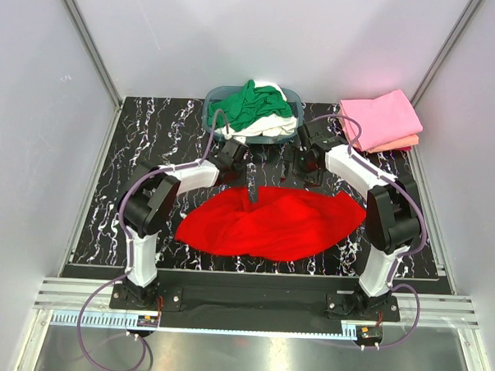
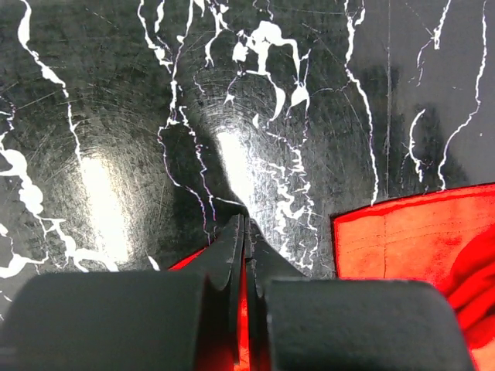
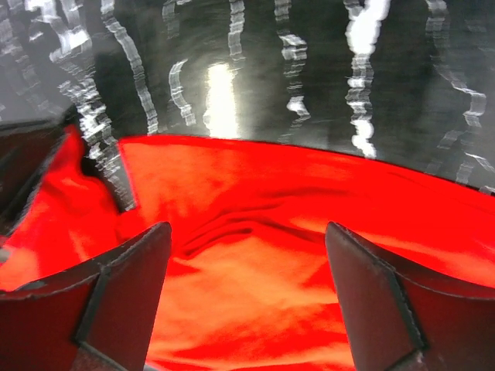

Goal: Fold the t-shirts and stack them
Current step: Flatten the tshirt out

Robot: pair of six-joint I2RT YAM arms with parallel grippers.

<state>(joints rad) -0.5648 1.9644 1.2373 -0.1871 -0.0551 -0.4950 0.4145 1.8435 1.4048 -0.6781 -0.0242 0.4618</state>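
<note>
A bright red t-shirt (image 1: 278, 228) lies spread out on the black marbled table (image 1: 151, 140). At its far edge, left of centre, my left gripper (image 1: 252, 192) is shut on the cloth. In the left wrist view its jaws (image 2: 244, 224) are pressed together with a thin strip of red fabric between them, and more of the red t-shirt (image 2: 418, 239) lies to the right. My right gripper (image 1: 301, 178) hangs open over the shirt's far edge. In the right wrist view its fingers (image 3: 247, 239) stand wide apart just above the wrinkled red t-shirt (image 3: 255, 294).
A blue-grey basket (image 1: 294, 95) at the back centre holds a green t-shirt (image 1: 251, 103) and a white one (image 1: 270, 127). A folded pink t-shirt (image 1: 380, 116) lies on a salmon one (image 1: 401, 144) at the back right. White walls enclose the table.
</note>
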